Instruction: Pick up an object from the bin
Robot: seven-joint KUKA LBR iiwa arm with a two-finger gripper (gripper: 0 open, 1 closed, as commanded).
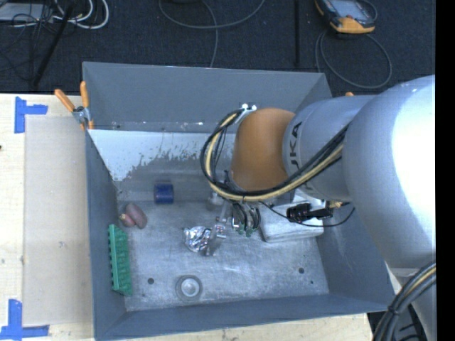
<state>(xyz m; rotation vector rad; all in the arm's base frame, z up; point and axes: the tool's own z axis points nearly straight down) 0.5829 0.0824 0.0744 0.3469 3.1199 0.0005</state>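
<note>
Over the scuffed grey floor of the metal bin (pixel 270 275), reaching in from the right, hanging the gripper (pixel 226 227) just beside a crumpled silver foil ball (pixel 200 239) at mid-floor. Not showing whether open or closed. Sharing the floor with a blue block (pixel 164 192), pinkish lump (pixel 133 217), green ridged strip (pixel 119 258), all well apart leftward.

Dark carpet floor (pixel 128 41) strewn with cables (pixel 213 26) and two orange-edged devices (pixel 346 13).
</note>
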